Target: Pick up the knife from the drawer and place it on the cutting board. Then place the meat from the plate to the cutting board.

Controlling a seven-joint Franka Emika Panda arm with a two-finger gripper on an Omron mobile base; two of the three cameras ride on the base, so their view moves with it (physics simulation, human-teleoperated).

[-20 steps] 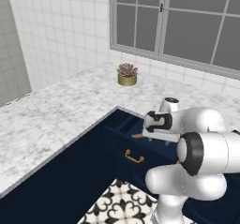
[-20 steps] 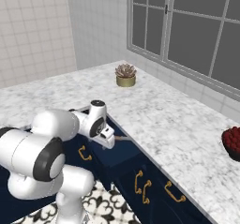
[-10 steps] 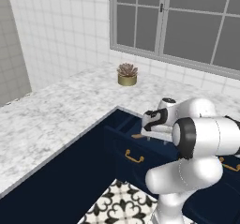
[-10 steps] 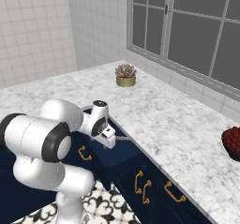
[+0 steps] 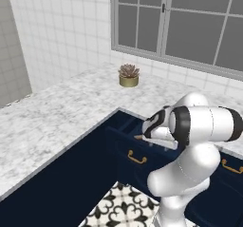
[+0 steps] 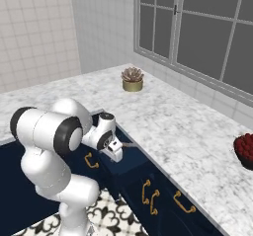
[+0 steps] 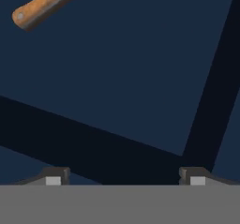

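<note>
The navy drawer (image 5: 124, 147) stands pulled out below the marble counter, its brass handle (image 5: 136, 158) on the front. Inside lies the knife (image 7: 44, 5); its tan wooden handle shows at the upper left of the hand view, the blade running out of frame. A sliver of the knife (image 6: 129, 144) shows beside the hand in the right base view. My gripper (image 7: 124, 178) hangs open over the bare drawer floor (image 7: 122, 63), to one side of the handle and apart from it, nothing between its fingers. From the base, the gripper (image 5: 151, 135) sits just inside the drawer. The cutting board, plate and meat are out of view.
A potted succulent (image 5: 128, 75) stands on the marble counter (image 5: 61, 112) near the window. At the far right a dark bowl of red fruit (image 6: 245, 149) sits on the counter. Closed navy drawers with brass handles (image 6: 150, 198) run below the counter, and patterned floor tiles (image 5: 118, 209) lie at the base.
The arm's big upper links have swung round and raised, while the hand has stayed over the open drawer, dipping slightly into it.
</note>
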